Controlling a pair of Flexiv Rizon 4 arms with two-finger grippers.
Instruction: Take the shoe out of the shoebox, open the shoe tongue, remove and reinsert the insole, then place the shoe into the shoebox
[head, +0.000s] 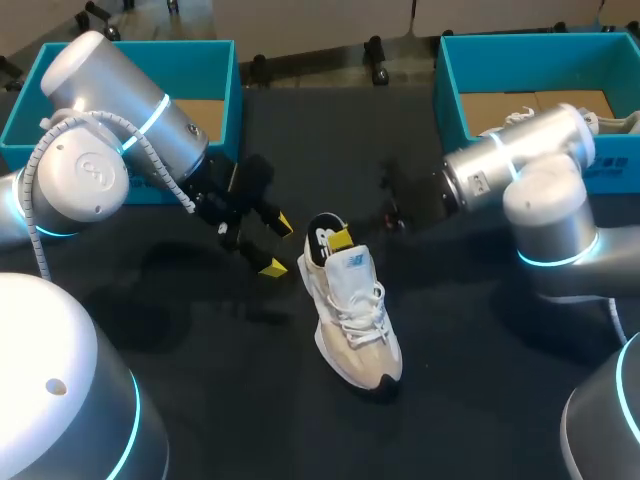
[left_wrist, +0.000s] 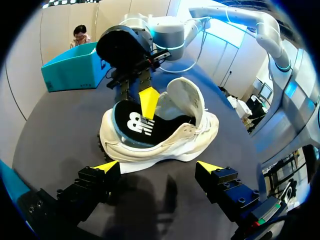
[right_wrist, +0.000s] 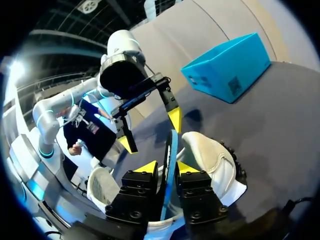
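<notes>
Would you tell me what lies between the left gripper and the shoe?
Nothing but bare table, seen in the left wrist view between the left gripper and the shoe.

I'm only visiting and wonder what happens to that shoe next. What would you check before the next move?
1. Shoe out of the box, lying on the table: ok.
2. Tongue pulled up from the opening: ok.
3. Right gripper shut on the insole: ok, both fingers pinch its edge.
4. Insole fully out: not ok, it is partly inside the shoe.
5. Left gripper open and apart from the shoe: ok.
</notes>
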